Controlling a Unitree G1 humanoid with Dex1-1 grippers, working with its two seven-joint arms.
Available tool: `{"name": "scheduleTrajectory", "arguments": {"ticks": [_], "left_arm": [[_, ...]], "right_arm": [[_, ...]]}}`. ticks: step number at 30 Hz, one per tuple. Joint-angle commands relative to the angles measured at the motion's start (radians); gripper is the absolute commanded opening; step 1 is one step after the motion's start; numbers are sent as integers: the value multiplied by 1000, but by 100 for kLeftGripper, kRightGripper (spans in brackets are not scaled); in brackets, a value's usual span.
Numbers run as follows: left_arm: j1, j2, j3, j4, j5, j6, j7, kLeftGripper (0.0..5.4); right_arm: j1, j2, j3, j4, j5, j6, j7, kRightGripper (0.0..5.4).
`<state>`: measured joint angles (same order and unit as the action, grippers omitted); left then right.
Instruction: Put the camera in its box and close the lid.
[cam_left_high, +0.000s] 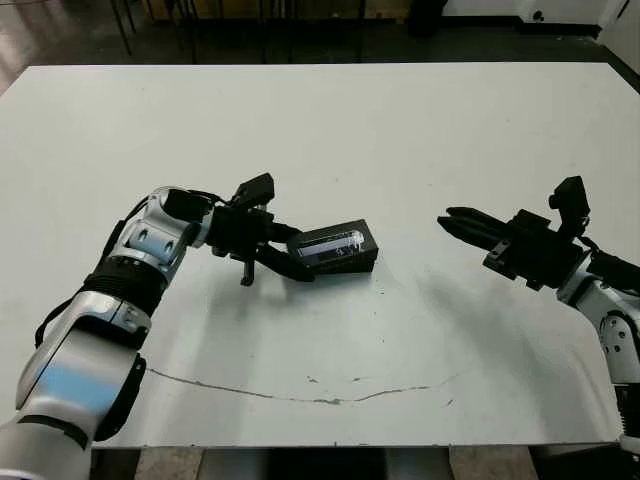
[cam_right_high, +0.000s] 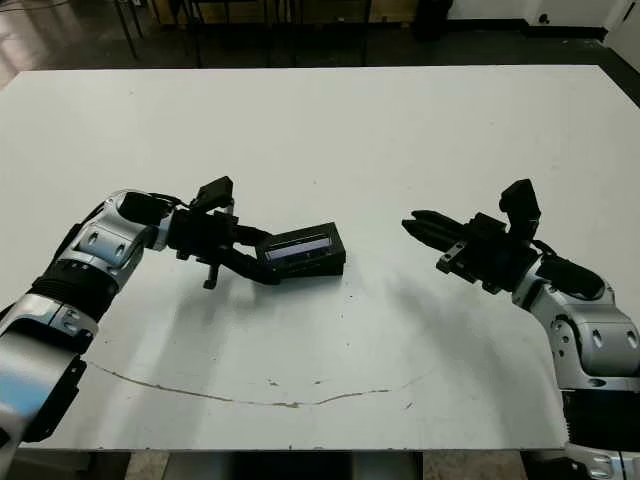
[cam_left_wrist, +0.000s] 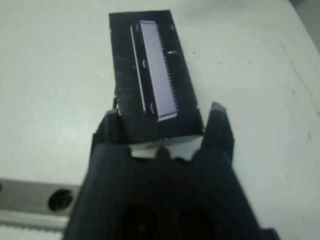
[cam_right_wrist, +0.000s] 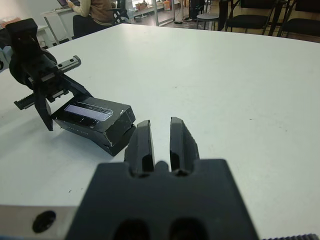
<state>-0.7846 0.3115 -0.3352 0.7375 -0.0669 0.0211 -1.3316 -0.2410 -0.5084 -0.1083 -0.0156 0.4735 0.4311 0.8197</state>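
Box (cam_left_high: 335, 250), lid (cam_left_wrist: 152, 80) on but tilted, mid-table in my left gripper's (cam_left_high: 285, 256) clasp. Right gripper (cam_left_high: 462, 224) pinched closed, empty, well apart. Closing step; next I press lid flush.

White table (cam_left_high: 330, 130), the closed black box (cam_left_high: 335, 247) seemingly tilted on it, one end down

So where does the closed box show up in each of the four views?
Left eye view: box left of centre, at the left gripper.
Right eye view: same, left of centre.
Left wrist view: upper centre, between the jaws.
Right wrist view: left of middle.
Shared landmark: the lid's pale window strip.
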Motion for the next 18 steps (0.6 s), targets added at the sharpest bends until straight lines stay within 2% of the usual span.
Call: {"name": "scheduleTrajectory", "arguments": {"ticks": [1,11,18], "left_arm": [[37,11,-26,30,65,-9,44,61],[19,87,4,-20,63,-4,18,61],[-25,120,-11,-4,122,5,10,58]], "right_arm": [[11,-5,7,7,-13,-4,1,0],[13,2,5,12,-3,-2,7,0],[10,1,7,15,-1,4,10,0]]}}
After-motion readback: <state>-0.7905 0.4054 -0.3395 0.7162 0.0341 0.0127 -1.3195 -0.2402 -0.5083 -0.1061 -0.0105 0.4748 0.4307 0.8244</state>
